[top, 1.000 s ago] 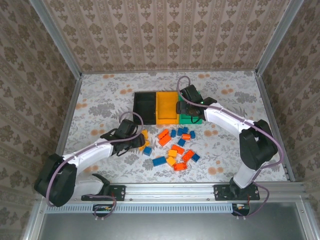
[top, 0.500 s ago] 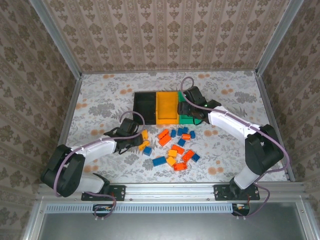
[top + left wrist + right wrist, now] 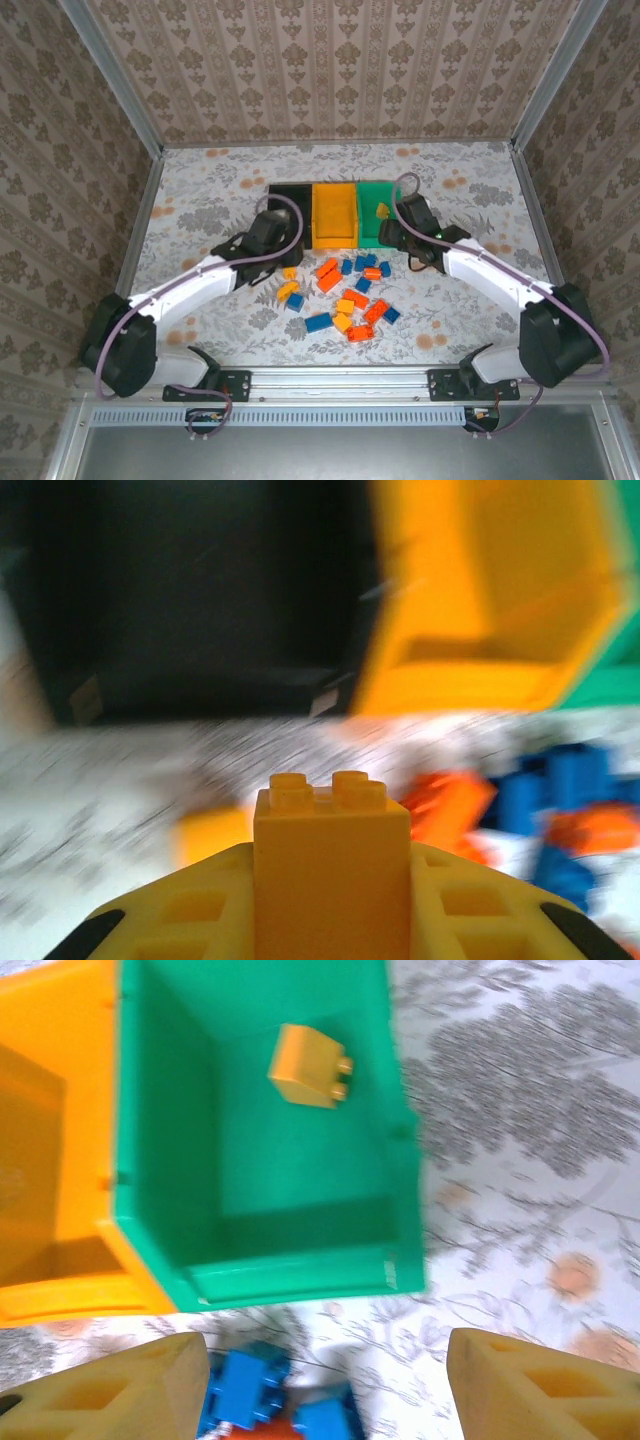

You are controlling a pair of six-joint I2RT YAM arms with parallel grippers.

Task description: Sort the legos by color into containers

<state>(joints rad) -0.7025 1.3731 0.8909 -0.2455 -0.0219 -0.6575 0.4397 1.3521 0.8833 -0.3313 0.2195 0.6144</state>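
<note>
The yellow-orange brick [image 3: 330,840] has risen off the table, clamped studs-up in the left gripper [image 3: 330,925], with the black bin [image 3: 200,600] now just ahead. The right gripper [image 3: 330,1380], jaws apart and empty, has backed away from the green bin [image 3: 290,1270], where 1 yellow brick [image 3: 310,1065] lies ahead of it.

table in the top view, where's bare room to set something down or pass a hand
Bare: the far strip of table between the bins and back wall, and the left side beside the black bin. Crowded: the lego pile before the bins.
</note>
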